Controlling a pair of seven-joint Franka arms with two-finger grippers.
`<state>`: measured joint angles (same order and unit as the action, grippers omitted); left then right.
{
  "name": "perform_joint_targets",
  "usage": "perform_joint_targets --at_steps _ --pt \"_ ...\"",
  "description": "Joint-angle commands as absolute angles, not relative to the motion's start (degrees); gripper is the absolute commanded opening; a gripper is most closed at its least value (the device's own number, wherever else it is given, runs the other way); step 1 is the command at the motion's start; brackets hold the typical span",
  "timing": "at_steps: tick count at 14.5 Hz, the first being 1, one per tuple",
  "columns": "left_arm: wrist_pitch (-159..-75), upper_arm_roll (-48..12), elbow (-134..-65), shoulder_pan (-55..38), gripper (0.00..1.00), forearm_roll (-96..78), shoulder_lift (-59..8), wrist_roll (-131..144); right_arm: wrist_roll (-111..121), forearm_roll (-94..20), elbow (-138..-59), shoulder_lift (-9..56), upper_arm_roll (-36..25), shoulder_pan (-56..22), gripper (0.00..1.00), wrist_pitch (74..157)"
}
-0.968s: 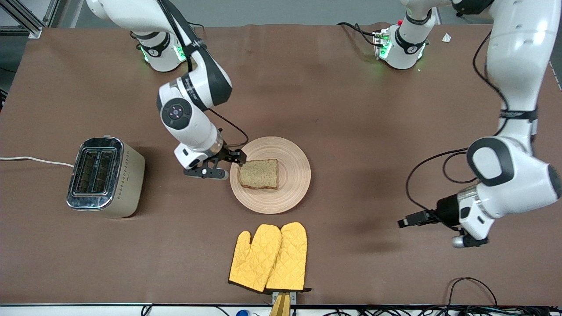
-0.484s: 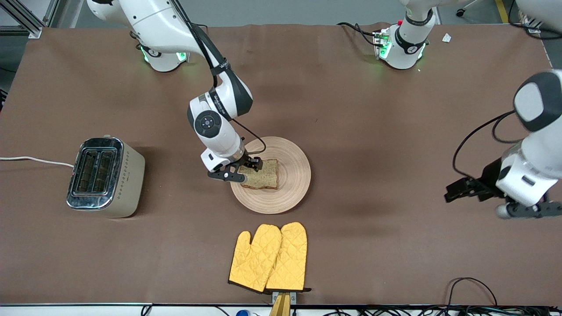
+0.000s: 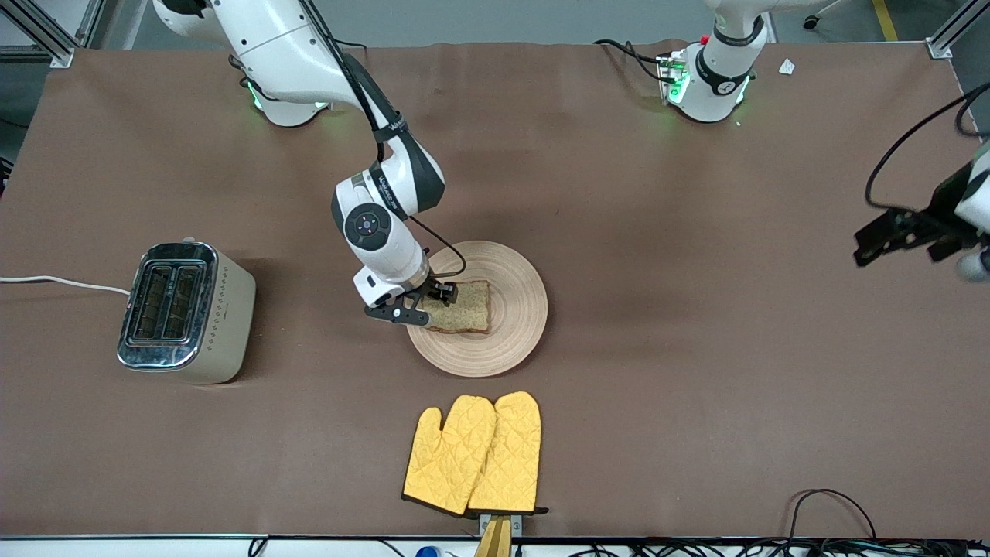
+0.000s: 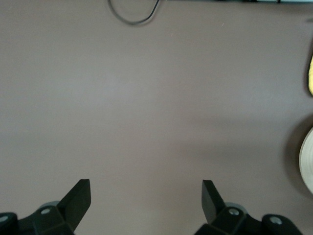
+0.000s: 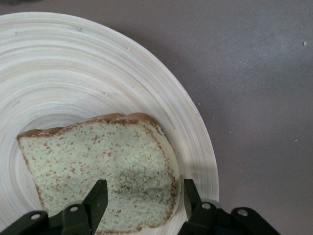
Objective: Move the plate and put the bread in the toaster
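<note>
The bread (image 3: 466, 308) lies flat on the plate (image 3: 514, 309) in the middle of the table. My right gripper (image 3: 435, 299) is open and low over the bread's edge that faces the toaster. In the right wrist view the gripper (image 5: 143, 196) has one finger (image 5: 97, 198) over the bread (image 5: 98, 166) and the other at its crust, above the plate (image 5: 73, 63). The toaster (image 3: 186, 309) stands toward the right arm's end of the table, slots up and empty. My left gripper (image 3: 862, 246) is open and empty over bare table at the left arm's end; it also shows in the left wrist view (image 4: 146, 192).
A pair of yellow oven mitts (image 3: 476, 452) lies nearer to the front camera than the plate. The toaster's white cord (image 3: 62, 282) runs off the table edge. A black cable (image 3: 831, 503) loops at the front edge. The plate's rim (image 4: 308, 166) shows in the left wrist view.
My right gripper has come lower over the bread's edge. My left arm has swung away toward its end of the table.
</note>
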<state>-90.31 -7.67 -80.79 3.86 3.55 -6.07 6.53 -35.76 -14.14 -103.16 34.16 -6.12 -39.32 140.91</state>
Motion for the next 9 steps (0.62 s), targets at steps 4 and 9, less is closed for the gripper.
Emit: perform_joint_targets --at_steps 4,9 --pt "-81.3 -6.9 -83.9 2.0 1.0 3.7 1.2 5.7 -36.6 -15.0 -103.2 35.8 -6.3 -39.6 0.46 143.0" --pt "-81.8 -7.1 -83.9 2.2 1.0 0.9 1.1 5.0 -36.3 -14.9 -102.9 35.7 -6.4 -39.7 0.02 142.6"
